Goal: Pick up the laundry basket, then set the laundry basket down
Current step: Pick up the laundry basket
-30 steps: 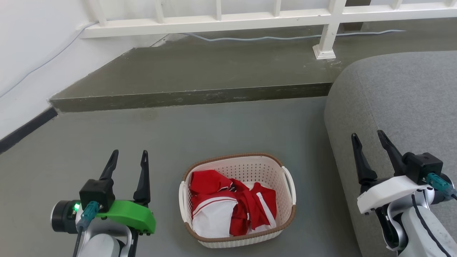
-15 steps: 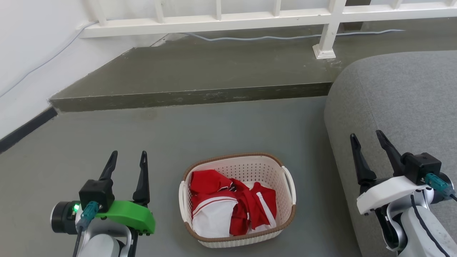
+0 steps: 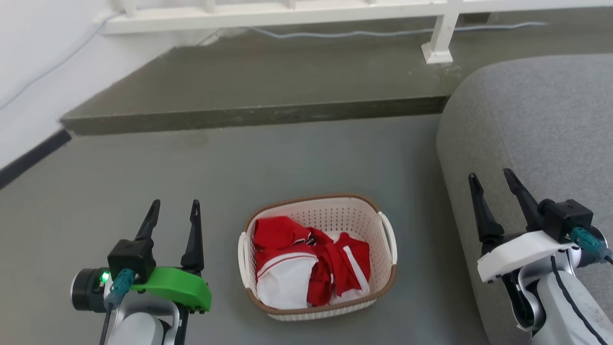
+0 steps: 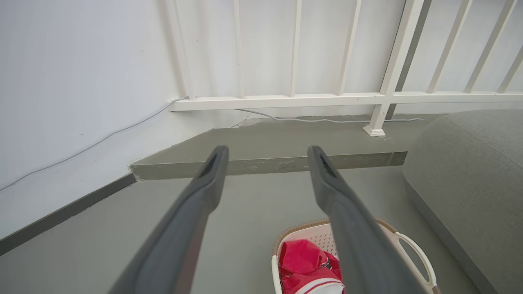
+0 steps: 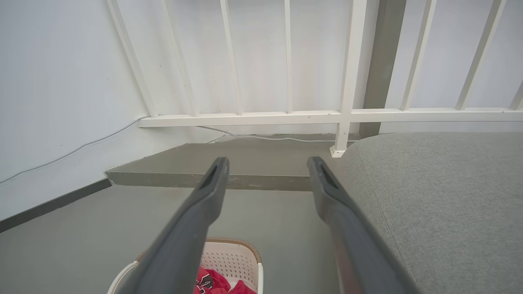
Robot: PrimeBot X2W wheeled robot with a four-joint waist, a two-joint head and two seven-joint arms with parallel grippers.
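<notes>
The basket [image 3: 330, 218] sits on the floor [image 3: 287, 158] at 6 o'clock in the head view, with red and white clothes [image 3: 287, 249] heaped inside; its handles [image 3: 389, 237] face 9 and 3 o'clock, which is likely why the arms flank it. The left gripper [image 3: 175, 203] hangs at 8 o'clock, the right gripper [image 3: 490, 175] at 4 o'clock over the sofa [image 3: 527, 120] edge; both have fingers spread wide, hold nothing, and are well apart from the basket. I judge this the approach; each gripper must drop to its own handle so the load lifts level.
</notes>
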